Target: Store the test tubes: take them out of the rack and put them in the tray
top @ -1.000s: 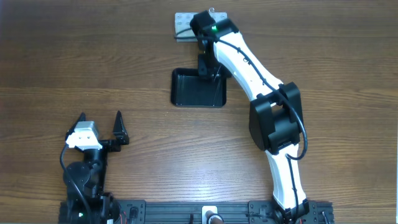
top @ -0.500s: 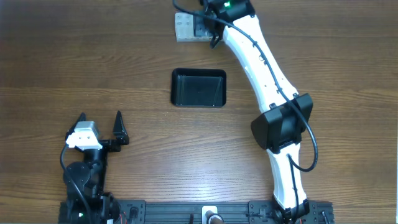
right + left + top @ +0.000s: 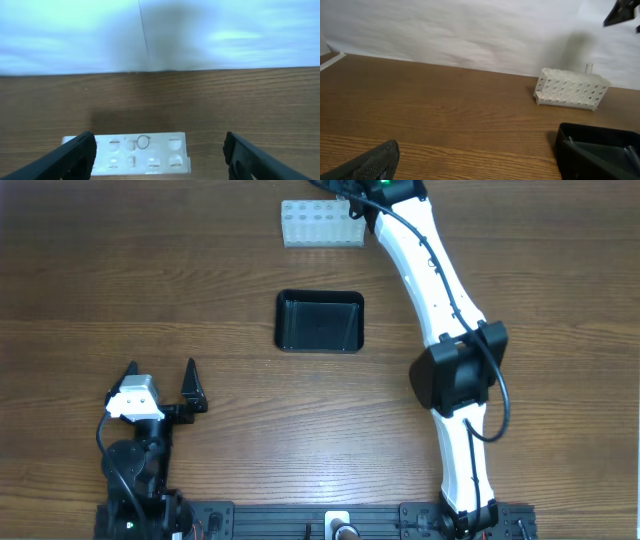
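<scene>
Test tube [image 3: 589,67]: one clear, narrow, thin-walled cylinder standing upright in a hole of the rack [image 3: 320,224], with its open top rising just above the rack's upper face. In the right wrist view its mouth shows as a thin ring.

The rack is a whitish, translucent rectangular block with rows of round holes in its top and long side. It sits at the far edge of the table [image 3: 150,270], a flat brown surface with fine wood grain. The tray [image 3: 281,320] is black, smooth and slightly glossy, a shallow rectangle with rounded corners and low raised walls. It lies near the rack, on the side closer to the arms, and apart from it.

The right gripper [image 3: 158,142] hangs above the rack, its black fingers spread wide and touching nothing. The left gripper [image 3: 160,376] rests near its base, well apart from the tray, with its jaws wide and gripping nothing.
</scene>
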You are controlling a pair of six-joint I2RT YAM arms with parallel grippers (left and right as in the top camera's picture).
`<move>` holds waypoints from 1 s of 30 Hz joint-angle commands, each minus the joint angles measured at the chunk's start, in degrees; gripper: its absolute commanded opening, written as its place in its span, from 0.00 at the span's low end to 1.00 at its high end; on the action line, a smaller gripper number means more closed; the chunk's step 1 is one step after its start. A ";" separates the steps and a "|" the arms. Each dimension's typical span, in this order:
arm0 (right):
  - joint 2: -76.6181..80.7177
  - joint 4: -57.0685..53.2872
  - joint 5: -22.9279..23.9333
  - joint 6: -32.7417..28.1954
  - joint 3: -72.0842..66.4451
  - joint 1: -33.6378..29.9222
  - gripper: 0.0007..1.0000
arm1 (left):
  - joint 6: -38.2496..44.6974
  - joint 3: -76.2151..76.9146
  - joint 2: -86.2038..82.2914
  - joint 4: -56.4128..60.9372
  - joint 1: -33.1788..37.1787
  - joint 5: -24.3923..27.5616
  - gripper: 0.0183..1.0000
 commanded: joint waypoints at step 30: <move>11.06 5.81 0.92 -7.06 0.09 1.20 0.72 | 0.81 -0.26 -0.37 -0.26 0.31 -0.02 1.00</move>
